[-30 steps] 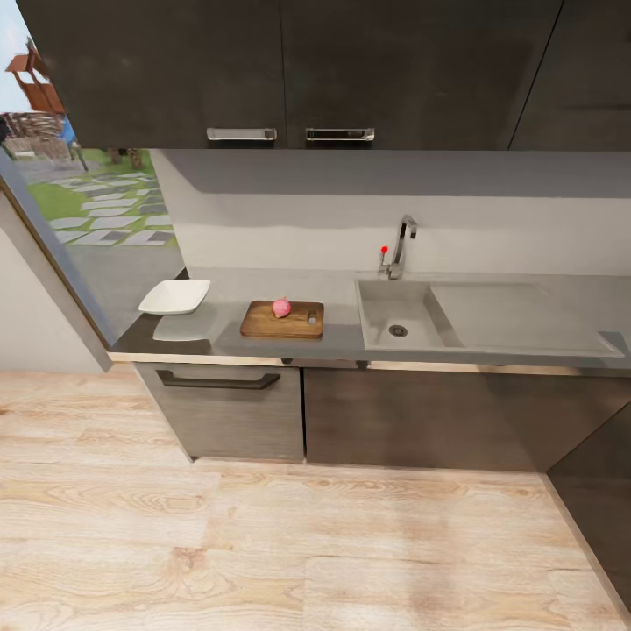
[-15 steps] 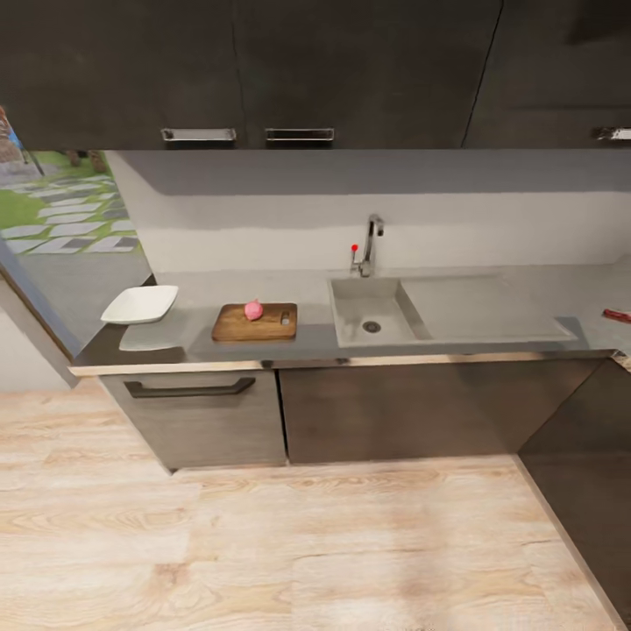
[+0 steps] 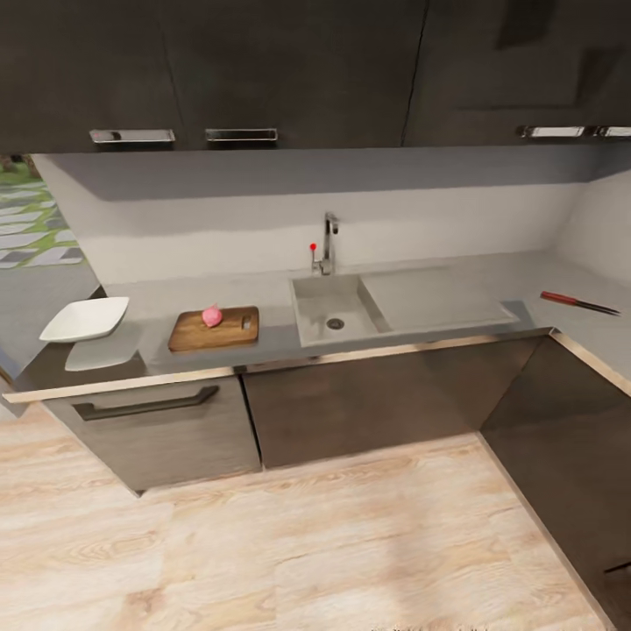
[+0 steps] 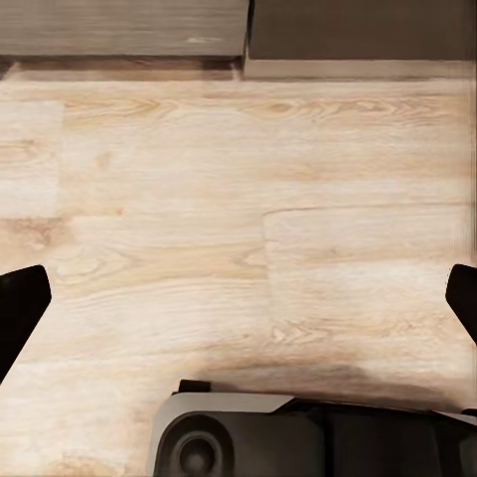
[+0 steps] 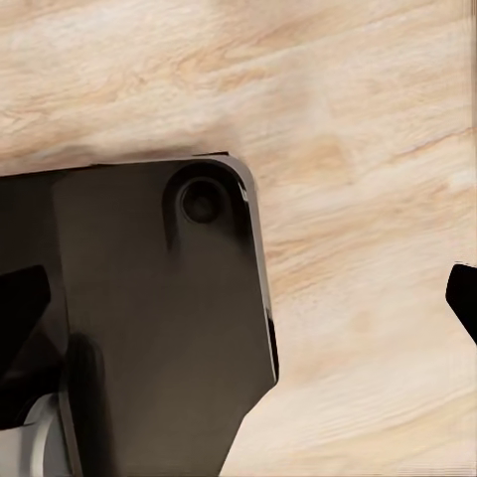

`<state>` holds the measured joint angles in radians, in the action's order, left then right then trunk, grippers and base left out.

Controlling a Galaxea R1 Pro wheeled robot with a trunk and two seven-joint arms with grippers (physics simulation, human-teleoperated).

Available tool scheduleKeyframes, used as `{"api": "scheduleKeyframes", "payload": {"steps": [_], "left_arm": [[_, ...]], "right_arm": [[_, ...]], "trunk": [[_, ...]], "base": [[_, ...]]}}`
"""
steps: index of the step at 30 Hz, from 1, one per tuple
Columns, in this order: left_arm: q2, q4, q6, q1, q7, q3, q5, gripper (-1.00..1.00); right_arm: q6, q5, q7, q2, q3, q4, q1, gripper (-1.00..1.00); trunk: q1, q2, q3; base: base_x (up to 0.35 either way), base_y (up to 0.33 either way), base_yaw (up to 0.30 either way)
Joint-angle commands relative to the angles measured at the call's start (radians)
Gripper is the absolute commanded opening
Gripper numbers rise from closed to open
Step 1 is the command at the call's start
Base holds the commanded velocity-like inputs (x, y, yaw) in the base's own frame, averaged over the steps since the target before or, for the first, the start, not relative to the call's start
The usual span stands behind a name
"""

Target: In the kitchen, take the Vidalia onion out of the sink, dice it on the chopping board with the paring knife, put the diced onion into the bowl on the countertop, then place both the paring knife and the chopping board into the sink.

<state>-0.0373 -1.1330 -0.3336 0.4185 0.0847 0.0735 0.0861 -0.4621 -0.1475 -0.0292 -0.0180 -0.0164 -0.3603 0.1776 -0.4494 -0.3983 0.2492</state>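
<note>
- Small pinkish-red rounded onion (image 3: 211, 315) sitting on the brown wooden chopping board (image 3: 215, 329), left of the grey steel sink (image 3: 333, 308).
- Shallow white square bowl (image 3: 85, 318) at the far left end of the grey reflective countertop (image 3: 263, 294).
- Red-handled paring knife (image 3: 578, 303) lying well apart, on the right-hand run of worktop.
- Left gripper (image 4: 238, 298) spread wide over pale wood floor (image 4: 248, 199).
- Right gripper (image 5: 248, 288) likewise parted, dark robot base (image 5: 139, 318) beneath.

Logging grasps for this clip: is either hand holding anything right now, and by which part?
Nothing is held. The left hand and right hand are both open over the wood floor; the knife lies on the counter.
</note>
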Motion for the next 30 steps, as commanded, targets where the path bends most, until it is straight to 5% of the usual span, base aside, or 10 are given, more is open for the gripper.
{"api": "scheduleKeyframes", "payload": {"steps": [1, 12, 20, 24, 30], "left_arm": [[-0.001, -0.001, 0.000, 0.000, 0.009, 0.002, 0.009, 1.00], [-0.001, 0.010, -0.002, 0.000, 0.010, 0.001, 0.009, 1.00], [-0.001, 0.018, -0.002, 0.000, 0.010, 0.003, 0.008, 1.00], [-0.001, 0.021, -0.002, 0.000, 0.010, 0.002, 0.008, 1.00], [-0.002, 0.023, -0.002, 0.000, 0.010, 0.000, 0.008, 1.00]], "right_arm": [[-0.001, -0.004, -0.001, 0.000, -0.002, -0.002, 0.000, 1.00], [-0.001, -0.003, -0.006, -0.002, -0.002, -0.057, 0.000, 1.00], [0.041, 0.000, -0.079, 0.000, -0.002, -0.270, 0.000, 1.00], [0.283, 0.004, -0.251, 0.001, -0.003, -0.566, -0.011, 1.00], [0.618, 0.009, -0.387, -0.002, -0.003, -0.943, -0.107, 1.00]], "trunk": [[-0.001, -0.002, 0.001], [-0.001, -0.002, 0.001], [-0.001, -0.002, 0.001], [-0.001, -0.002, 0.001], [-0.001, -0.002, 0.001]], "base": [[0.000, 0.000, -0.279], [0.000, 0.000, -0.240], [0.000, 0.000, -0.020], [0.000, 0.000, -0.001], [0.000, 0.000, 0.000]]}}
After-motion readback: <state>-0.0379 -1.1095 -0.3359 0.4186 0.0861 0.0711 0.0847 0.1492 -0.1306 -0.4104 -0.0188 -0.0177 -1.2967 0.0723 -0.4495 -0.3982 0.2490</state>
